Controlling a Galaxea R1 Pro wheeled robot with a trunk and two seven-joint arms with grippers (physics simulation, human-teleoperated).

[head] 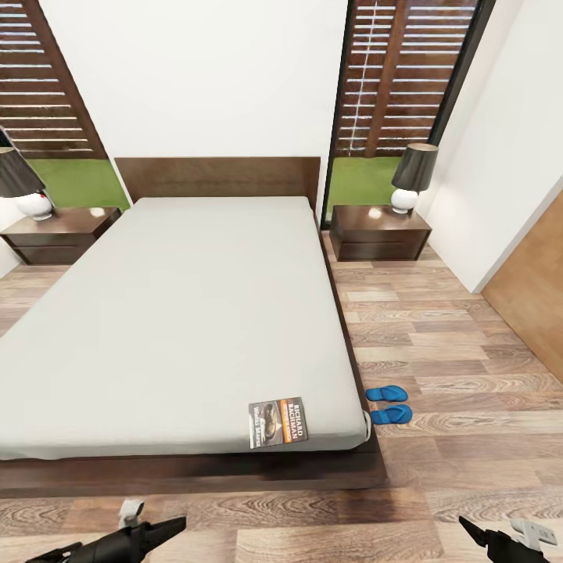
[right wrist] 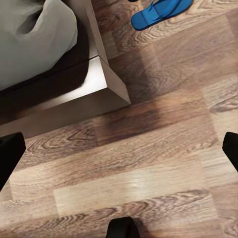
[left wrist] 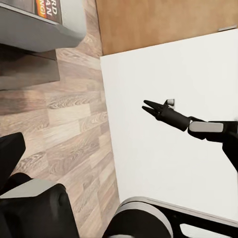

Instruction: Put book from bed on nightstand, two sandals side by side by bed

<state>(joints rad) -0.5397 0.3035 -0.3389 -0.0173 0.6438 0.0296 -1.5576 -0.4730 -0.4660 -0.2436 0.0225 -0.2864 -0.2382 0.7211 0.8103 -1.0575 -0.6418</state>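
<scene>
Book (head: pixel 277 423) first: it lies flat on the near right corner of the bed (head: pixel 180 313), just inside the mattress edge, ahead of my left gripper (head: pixel 160 532) and a little to its right. I can see a strip of its cover in the left wrist view too (left wrist: pixel 48 10). That gripper hangs low over the floor (head: pixel 469 352), short of the bed's foot, its jaws wide open and holding nothing. The right gripper (head: pixel 477 534) sits equally low, well to the right of the book. In the head view I cannot tell how its jaws stand, but in the right wrist view that same gripper (left wrist: pixel 151 107) shows its tips wide apart, nothing between them.

Beyond the right gripper and somewhat to its left, the two sandals (head: pixel 389 403) lie on the floor just beside the bed's right edge, parallel and nearly touching — to my eye that half of the job looks settled already. One of them (right wrist: pixel 161 11) shows in the right wrist view, past the frame's corner.

Farther on, a nightstand (head: pixel 379 232) stands at the head of the bed on the right, with a lamp (head: pixel 413 177) on its top; the other nightstand (head: pixel 59 233) mirrors it on the left. I judge the right one handier for the book — it is on the book's side.
</scene>
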